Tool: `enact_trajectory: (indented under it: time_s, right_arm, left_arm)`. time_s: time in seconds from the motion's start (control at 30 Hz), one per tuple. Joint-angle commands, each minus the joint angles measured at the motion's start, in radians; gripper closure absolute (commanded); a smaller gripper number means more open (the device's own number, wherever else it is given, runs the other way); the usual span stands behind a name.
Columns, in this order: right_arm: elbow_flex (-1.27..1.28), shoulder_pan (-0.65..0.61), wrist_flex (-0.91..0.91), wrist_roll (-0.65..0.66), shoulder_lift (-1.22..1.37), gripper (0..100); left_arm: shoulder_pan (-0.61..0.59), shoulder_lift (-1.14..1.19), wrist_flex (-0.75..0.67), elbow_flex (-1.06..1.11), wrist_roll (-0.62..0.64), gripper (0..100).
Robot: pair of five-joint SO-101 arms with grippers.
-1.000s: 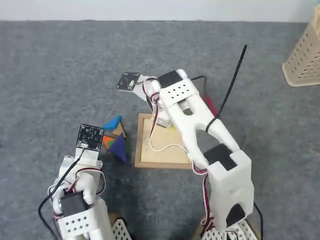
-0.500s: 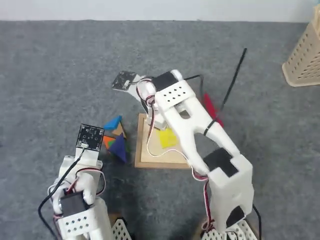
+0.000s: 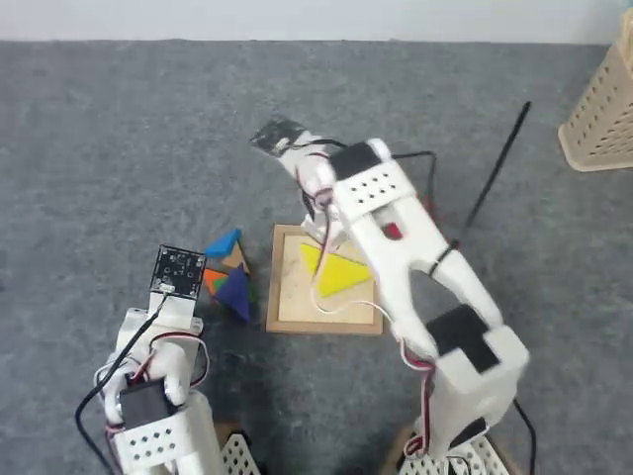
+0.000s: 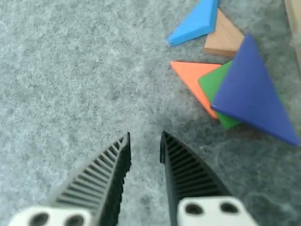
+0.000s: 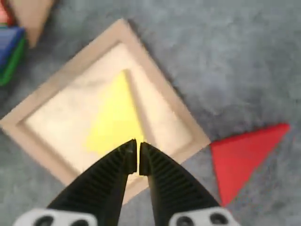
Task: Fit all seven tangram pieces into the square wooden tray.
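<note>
— While only the yellow triangle (image 3: 341, 269) is laid inside the tray (image 3: 274, 287), what could be spoiled from here?

— The right claw (image 5: 138, 147) is held almost shut, with nothing gripped, above the yellow triangle's edge. If it were lowered there, the piece could be nudged askew or pushed up onto the rim, and room for the other six would be lost.

— Where are those six placed?

— The red triangle (image 5: 242, 153) is left on the tabletop just right of the tray. Five are heaped just left of it. The dark blue triangle (image 4: 249, 94) is stacked on the green piece (image 4: 214, 84), which overlaps the orange triangle (image 4: 193, 77). The light blue piece (image 4: 195, 23) and the wooden piece (image 4: 225, 40) are set touching at the heap's far side.

— And the left claw (image 4: 143, 141)?

— It is held slightly parted and empty, over bare tabletop beside the heap. Two stacked pieces could be caught together, or the heap scattered.

— What is in the way?

— The tray is spanned by the right arm, so a delivery from the left could be blocked. A perforated container (image 3: 603, 109) is kept well apart, far right.
</note>
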Motion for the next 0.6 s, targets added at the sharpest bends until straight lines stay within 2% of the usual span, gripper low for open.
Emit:
enact_trajectory:
  time_s: [0.0,0.13,0.2,0.57]
  right_arm:
    - [0.290,0.042,-0.268,-0.069,-0.249,99.3]
    - [0.557,0.036,-0.473,-0.077,-0.364,99.3]
    - [0.608,0.038,-0.512,-0.075,-0.367,99.3]
    - [0.549,0.044,-0.521,-0.060,-0.127,99.3]
  left_arm:
    - [-0.002,-0.014,0.002,-0.004,-0.014,90]
    - [-0.002,-0.014,0.002,-0.004,-0.014,90]
    - [-0.002,-0.014,0.002,-0.004,-0.014,90]
    - [-0.002,-0.014,0.002,-0.004,-0.014,90]
